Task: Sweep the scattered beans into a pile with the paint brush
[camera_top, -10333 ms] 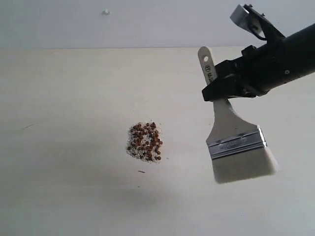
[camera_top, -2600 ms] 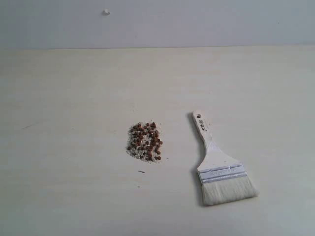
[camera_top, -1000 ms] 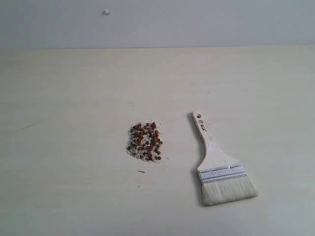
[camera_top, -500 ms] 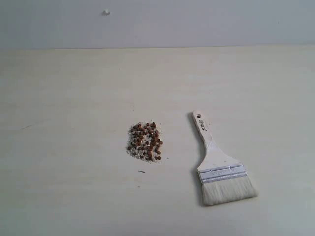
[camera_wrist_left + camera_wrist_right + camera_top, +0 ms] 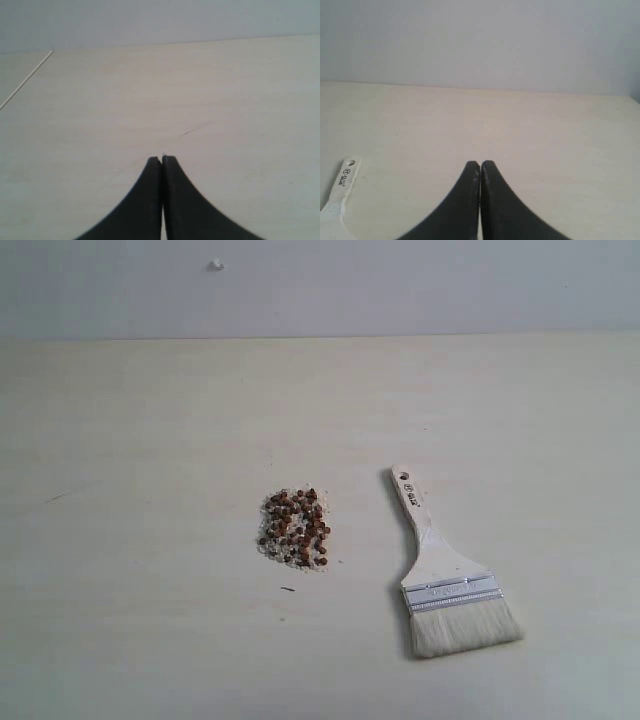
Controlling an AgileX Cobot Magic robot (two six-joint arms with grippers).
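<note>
The beans lie in one tight reddish-brown cluster mixed with pale crumbs near the middle of the table. The paint brush lies flat to their right, handle end pointing away, cream bristles toward the front edge. Neither arm shows in the exterior view. My left gripper is shut with nothing between its black fingers, over bare tabletop. My right gripper is shut and empty too. The paint brush handle end shows at the edge of the right wrist view, apart from the gripper.
The pale wooden table meets a grey wall at the back. A small dark fleck lies just in front of the beans. A thin scratch marks the table ahead of the left gripper.
Ten seconds ago the right gripper held the brush in the air; since then it has been laid on the table and the arm has left the view. Nothing moved over the last second.
</note>
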